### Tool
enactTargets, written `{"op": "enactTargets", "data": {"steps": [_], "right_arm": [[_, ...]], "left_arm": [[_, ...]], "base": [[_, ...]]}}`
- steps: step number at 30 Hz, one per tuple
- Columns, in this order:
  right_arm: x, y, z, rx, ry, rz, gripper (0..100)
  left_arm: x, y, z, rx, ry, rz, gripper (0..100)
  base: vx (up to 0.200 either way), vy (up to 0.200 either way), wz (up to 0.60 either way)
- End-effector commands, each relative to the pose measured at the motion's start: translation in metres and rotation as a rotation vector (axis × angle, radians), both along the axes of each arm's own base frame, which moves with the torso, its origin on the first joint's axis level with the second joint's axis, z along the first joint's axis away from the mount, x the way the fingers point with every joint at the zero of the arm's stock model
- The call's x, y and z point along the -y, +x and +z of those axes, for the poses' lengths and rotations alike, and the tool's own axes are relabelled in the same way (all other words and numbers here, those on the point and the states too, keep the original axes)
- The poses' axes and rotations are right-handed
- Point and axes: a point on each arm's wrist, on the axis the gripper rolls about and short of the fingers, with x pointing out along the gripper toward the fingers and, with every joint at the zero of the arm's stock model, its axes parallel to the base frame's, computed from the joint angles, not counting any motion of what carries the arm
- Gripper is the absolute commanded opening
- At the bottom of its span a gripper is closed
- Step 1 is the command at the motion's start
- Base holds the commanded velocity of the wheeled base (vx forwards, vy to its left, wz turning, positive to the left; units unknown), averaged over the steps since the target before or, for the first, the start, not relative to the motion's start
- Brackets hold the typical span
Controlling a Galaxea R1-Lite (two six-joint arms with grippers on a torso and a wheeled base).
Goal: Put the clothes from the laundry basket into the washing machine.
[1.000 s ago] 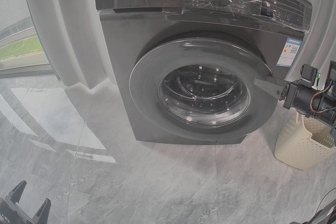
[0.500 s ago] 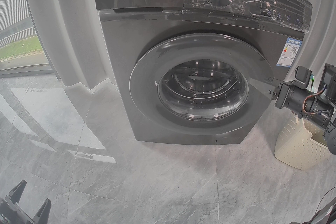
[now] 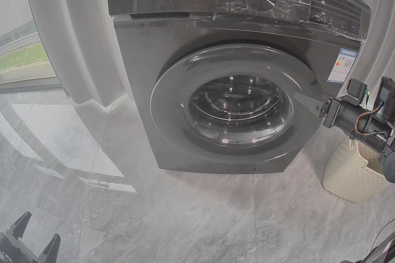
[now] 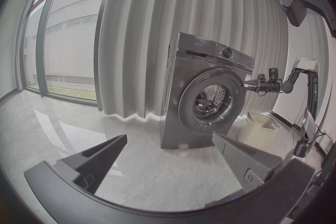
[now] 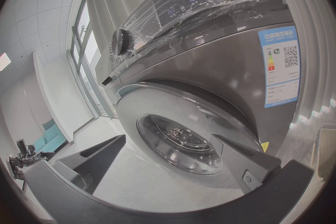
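Note:
The grey washing machine [image 3: 164, 50] stands ahead, its round door [image 3: 173, 103] with a glass window lying close against the front; a dark gap shows along the upper rim. My right gripper [image 3: 313, 104] is at the door's right edge, open [image 5: 168, 137], one finger [image 5: 241, 158] close to the rim. The cream perforated laundry basket [image 3: 349, 173] stands on the floor right of the machine, under my right arm, which hides its inside. My left gripper [image 3: 35, 231] hangs low at the near left, open [image 4: 168, 144], holding nothing.
White curtains [image 3: 78, 29] hang behind and beside the machine. A window [image 3: 20, 54] reaches the floor at the far left. Grey tiled floor [image 3: 185, 210] stretches in front of the machine. The basket [image 4: 259, 128] sits near a wall.
The door has swung in toward the machine's front, with my right gripper following at its right edge. The head camera shifted slightly. The left arm kept still.

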Motion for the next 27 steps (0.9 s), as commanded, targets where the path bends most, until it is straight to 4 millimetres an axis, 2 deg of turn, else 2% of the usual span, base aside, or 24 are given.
{"op": "enactTargets", "data": {"steps": [1,7,16,27], "right_arm": [[0.000,-0.001,0.000,0.001,0.000,0.001,100],[0.001,-0.004,-0.004,-0.007,-0.003,0.001,100],[0.001,-0.008,-0.007,-0.002,-0.003,0.003,100],[0.001,-0.012,-0.008,-0.005,-0.004,0.007,100]], "left_arm": [[0.000,0.001,-0.005,-0.019,0.006,0.000,100],[0.000,0.001,-0.005,-0.017,0.016,-0.001,100],[0.000,0.001,-0.005,-0.013,0.033,-0.001,100],[0.000,0.001,-0.005,-0.012,0.036,-0.001,100]], "base": [[0.000,0.000,0.00],[0.000,0.000,0.00],[0.000,-0.200,0.00],[0.000,0.000,0.00]]}}
